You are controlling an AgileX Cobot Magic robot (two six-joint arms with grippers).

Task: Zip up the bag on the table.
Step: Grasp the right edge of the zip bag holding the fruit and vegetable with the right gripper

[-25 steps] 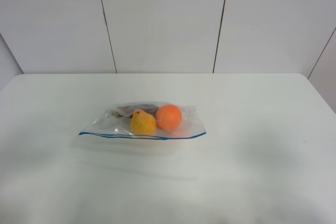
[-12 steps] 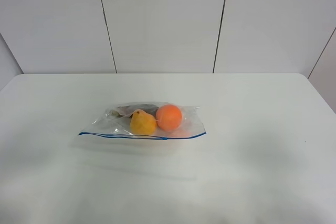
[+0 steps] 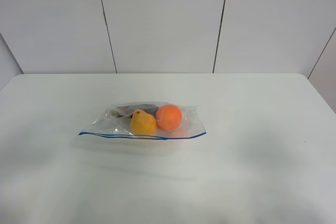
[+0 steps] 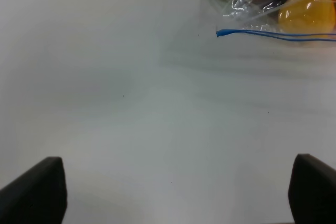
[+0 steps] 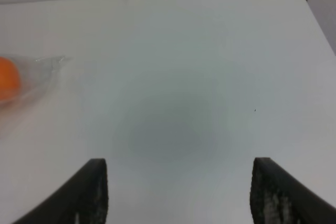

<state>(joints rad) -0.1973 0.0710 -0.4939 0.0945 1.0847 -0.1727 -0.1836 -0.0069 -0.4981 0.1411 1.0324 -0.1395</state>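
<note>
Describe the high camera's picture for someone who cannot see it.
A clear plastic bag with a blue zip strip lies on a white table. Inside are an orange fruit and a yellow fruit. A pale wall stands behind.

left hand (image 4: 171, 192): spread wide | bag (image 4: 262, 9): on table (image 4: 121, 103), well apart from hand
</note>
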